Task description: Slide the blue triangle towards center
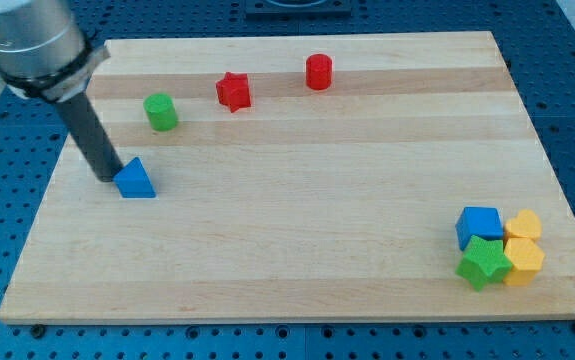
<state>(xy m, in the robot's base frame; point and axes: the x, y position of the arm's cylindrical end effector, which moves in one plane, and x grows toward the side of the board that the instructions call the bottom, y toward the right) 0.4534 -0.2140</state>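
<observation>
The blue triangle (137, 180) lies on the wooden board (297, 230) at the view's left, well left of the board's middle. My tip (110, 177) rests on the board right against the triangle's left side, touching or nearly touching it. The dark rod rises from there up and to the left to the arm's grey body at the view's top left corner.
A green cylinder (161, 112), a red star (233, 91) and a red cylinder (318, 72) stand along the view's top. A blue cube (478, 225), a green star (482, 262) and two yellow blocks (524, 256) cluster at the bottom right.
</observation>
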